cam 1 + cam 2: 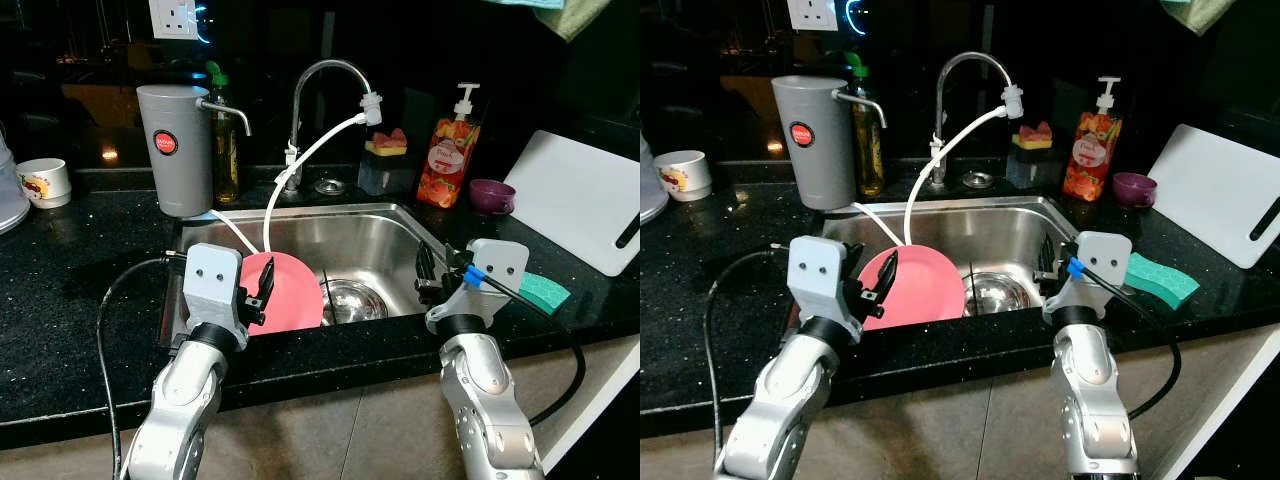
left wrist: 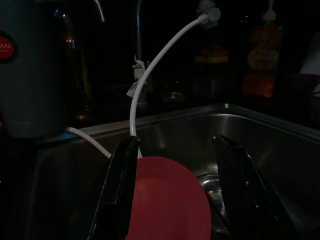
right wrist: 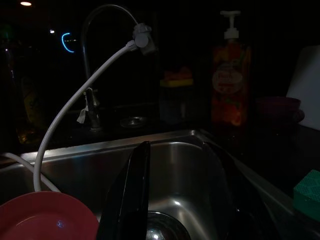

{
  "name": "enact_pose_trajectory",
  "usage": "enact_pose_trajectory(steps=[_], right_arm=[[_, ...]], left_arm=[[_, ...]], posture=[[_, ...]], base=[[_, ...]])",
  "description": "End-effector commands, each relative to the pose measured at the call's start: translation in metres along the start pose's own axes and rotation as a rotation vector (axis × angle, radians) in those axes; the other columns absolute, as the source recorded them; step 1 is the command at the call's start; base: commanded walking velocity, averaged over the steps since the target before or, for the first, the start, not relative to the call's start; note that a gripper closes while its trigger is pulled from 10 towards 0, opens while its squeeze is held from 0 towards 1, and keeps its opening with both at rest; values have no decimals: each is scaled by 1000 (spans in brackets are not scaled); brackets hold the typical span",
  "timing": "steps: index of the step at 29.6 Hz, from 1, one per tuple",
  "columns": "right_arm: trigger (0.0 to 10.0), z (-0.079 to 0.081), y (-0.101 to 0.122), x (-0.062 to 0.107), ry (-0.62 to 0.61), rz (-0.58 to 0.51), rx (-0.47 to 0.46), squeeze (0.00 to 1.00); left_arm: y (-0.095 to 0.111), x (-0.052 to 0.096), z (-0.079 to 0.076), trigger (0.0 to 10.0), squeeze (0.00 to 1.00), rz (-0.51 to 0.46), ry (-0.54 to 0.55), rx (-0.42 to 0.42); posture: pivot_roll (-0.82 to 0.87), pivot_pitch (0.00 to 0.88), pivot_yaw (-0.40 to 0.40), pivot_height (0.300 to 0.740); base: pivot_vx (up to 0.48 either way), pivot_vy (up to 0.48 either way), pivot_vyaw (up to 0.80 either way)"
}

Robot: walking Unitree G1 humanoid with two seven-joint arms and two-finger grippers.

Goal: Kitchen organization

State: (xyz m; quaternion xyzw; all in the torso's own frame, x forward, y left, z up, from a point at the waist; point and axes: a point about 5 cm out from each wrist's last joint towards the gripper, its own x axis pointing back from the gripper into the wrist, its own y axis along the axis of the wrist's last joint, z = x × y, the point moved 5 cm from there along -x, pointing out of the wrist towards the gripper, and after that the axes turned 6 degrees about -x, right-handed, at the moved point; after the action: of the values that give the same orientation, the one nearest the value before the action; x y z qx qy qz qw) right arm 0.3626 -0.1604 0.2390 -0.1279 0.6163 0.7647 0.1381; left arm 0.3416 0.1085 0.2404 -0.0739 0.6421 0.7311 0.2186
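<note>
Head eyes look down on the sink; both wrist cameras face it closely, sharing its basin.

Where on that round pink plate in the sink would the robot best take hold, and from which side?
Probably the upper rim of the round pink plate, coming from the front, over the steel sink's near edge. The plate leans on edge in the basin, so its thin rim is free, and the left tool is open with both fingers in front of the plate.

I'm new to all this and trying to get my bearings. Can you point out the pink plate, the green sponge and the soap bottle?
Pink plate (image 1: 290, 290): left eye view, on its face.
Green sponge (image 1: 545, 292): left eye view, on its top.
Soap bottle (image 1: 448, 160): left eye view, on its label.
</note>
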Motion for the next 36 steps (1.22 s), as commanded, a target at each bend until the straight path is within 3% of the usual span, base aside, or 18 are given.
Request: enact_pose_trajectory(steps=[1,36], right_arm=[[10000,-2,1,0,-2,-6,9,0],[10000,-4,-1,3,-17,2,6,0]], left_arm=[[-1,-1,-2,10000,0,1,0,2],[-3,-1,-2,10000,0,8,2,2]], posture=[[104,18,-83,740],[104,31,-76,740]], base=[[0,0,0],[0,0,0]])
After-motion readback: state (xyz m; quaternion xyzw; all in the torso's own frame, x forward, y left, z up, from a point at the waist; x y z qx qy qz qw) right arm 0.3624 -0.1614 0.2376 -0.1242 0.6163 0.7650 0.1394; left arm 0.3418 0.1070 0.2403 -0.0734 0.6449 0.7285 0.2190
